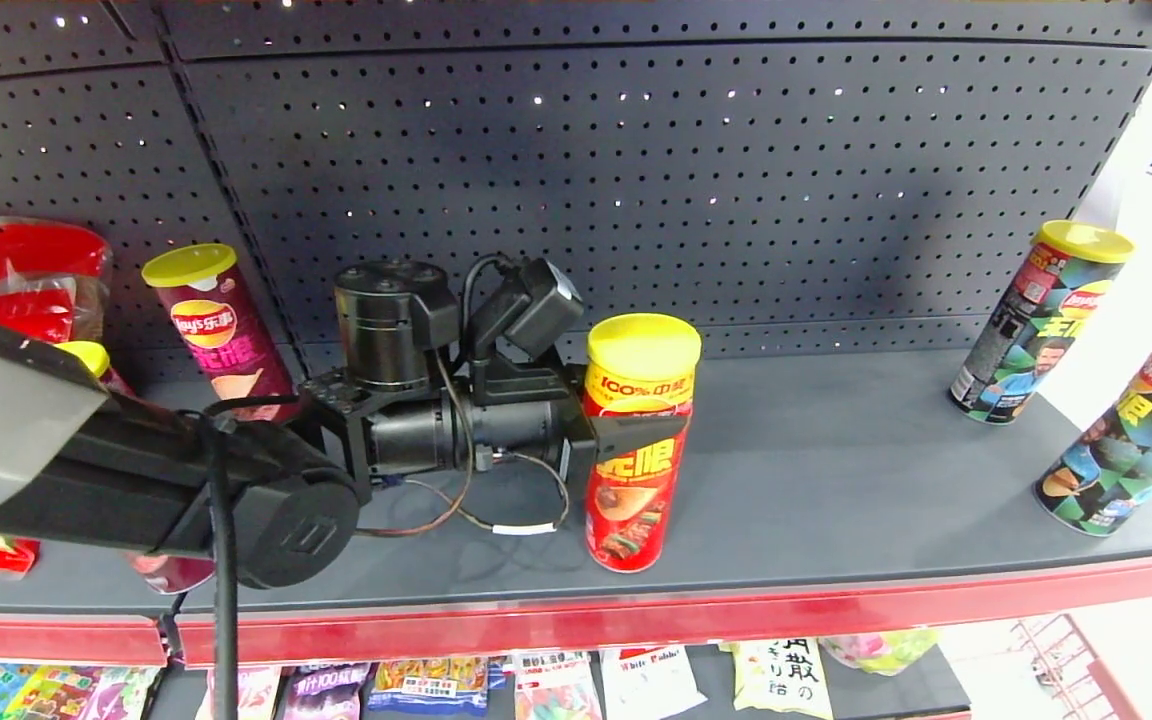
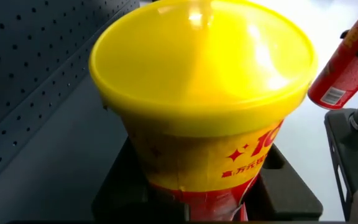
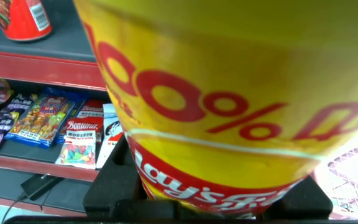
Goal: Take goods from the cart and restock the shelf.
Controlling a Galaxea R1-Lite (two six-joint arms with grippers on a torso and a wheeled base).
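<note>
The left gripper (image 1: 641, 432) pinched a red can (image 1: 633, 505) standing on the shelf (image 1: 836, 480) and probably had to let go next, while the right gripper (image 3: 210, 202) pinched a second can (image 3: 229, 93) to place.

A red cylindrical chip can with yellow plastic lid (image 1: 639, 440) stands upright (near the front edge) on the dark grey metal shelf (image 1: 836, 480); a second red-and-yellow can (image 3: 229, 93) is off it.
</note>
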